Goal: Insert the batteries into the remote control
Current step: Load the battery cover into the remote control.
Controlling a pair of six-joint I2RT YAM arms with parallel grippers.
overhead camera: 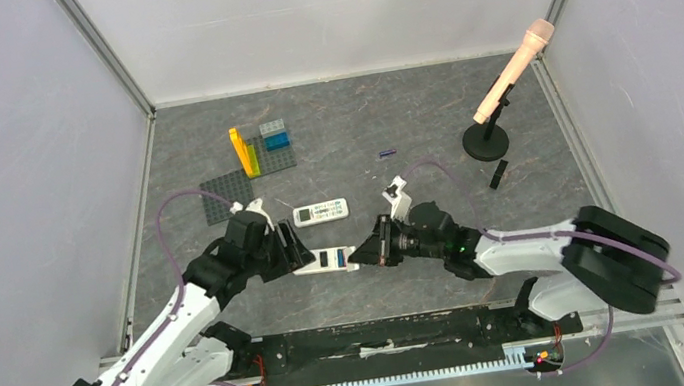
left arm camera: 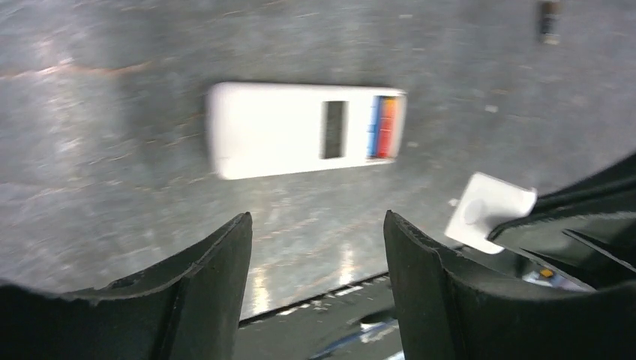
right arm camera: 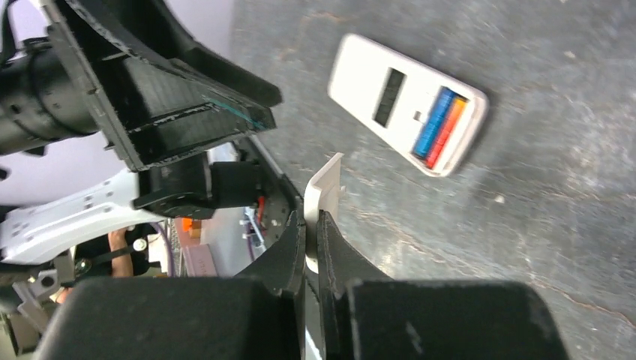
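From the top camera, the remote control (overhead camera: 327,259) lies back-up on the bench (overhead camera: 411,284) between my two arms. The wrist views show its open compartment, with the blue and red batteries (right arm camera: 441,127) seated side by side at one end. My left end effector (left arm camera: 316,221) stands wide and empty, just short of the remote. My right end effector (right arm camera: 309,221) is pinched onto the white battery cover (right arm camera: 324,184), held clear of the remote. A purple-blue battery (overhead camera: 387,153) lies farther back with bare bench all around it. The bench's near edge runs close to the remote.
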